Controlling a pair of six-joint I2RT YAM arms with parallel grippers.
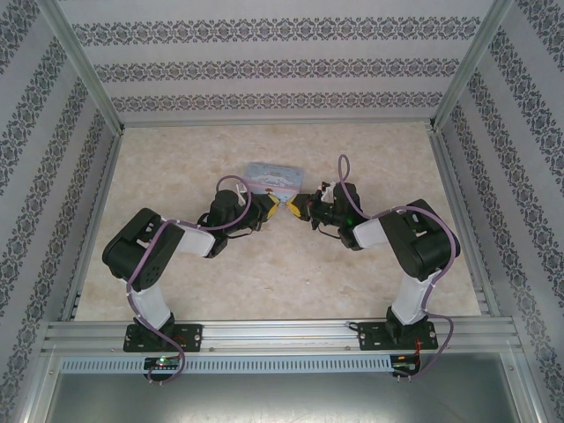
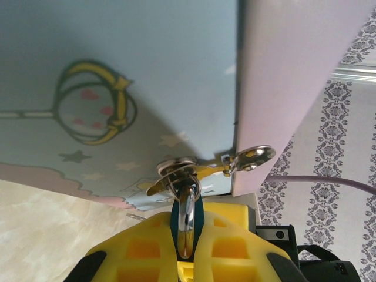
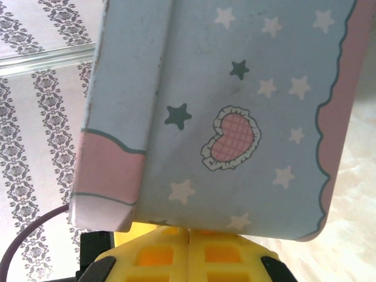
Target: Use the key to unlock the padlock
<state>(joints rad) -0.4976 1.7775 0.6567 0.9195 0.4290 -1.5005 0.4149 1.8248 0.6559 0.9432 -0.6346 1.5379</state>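
The padlock (image 2: 186, 235), a small blue body with a shiny silvery shackle, hangs from the metal hasp (image 2: 176, 169) of the light-blue cartoon tin (image 2: 147, 59). My left gripper (image 2: 188, 214) is shut on the padlock, one yellow finger on each side. In the top view the left gripper (image 1: 275, 210) and right gripper (image 1: 298, 210) meet tip to tip just in front of the tin (image 1: 273, 174). My right gripper (image 3: 189, 230) has its yellow fingers pressed together right under the tin (image 3: 235, 88). The key is hidden; nothing shows between those fingers.
The tin lies mid-table on the beige marbled tabletop (image 1: 220, 282). Patterned walls (image 1: 282, 53) and metal posts enclose the back and sides. Purple cables run along the arms. Bare tabletop lies to the left, right and near side.
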